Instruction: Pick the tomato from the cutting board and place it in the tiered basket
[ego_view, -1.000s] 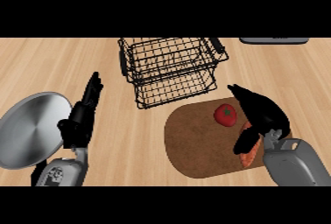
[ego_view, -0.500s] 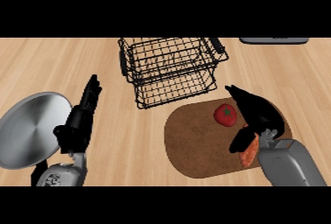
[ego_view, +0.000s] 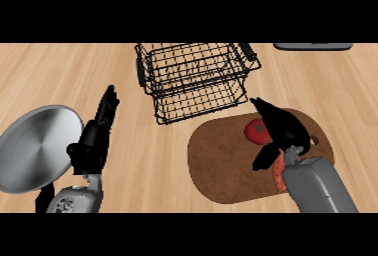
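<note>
Hovering right hand (ego_view: 285, 131) hides one edge of tomato (ego_view: 255, 131)

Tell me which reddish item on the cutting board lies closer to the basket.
The round tomato, high on the cutting board beside the right hand. The long orange item lies lower, partly under the right forearm.

I see the tomato (ego_view: 256, 131) on the cutting board (ego_view: 221, 172), right of centre. Tiered basket (ego_view: 196, 82) behind the board. Pan (ego_view: 37, 147) far left. Left hand (ego_view: 94, 137) between pan and board; right hand (ego_view: 286, 131) over the board, beside the tomato.
</note>
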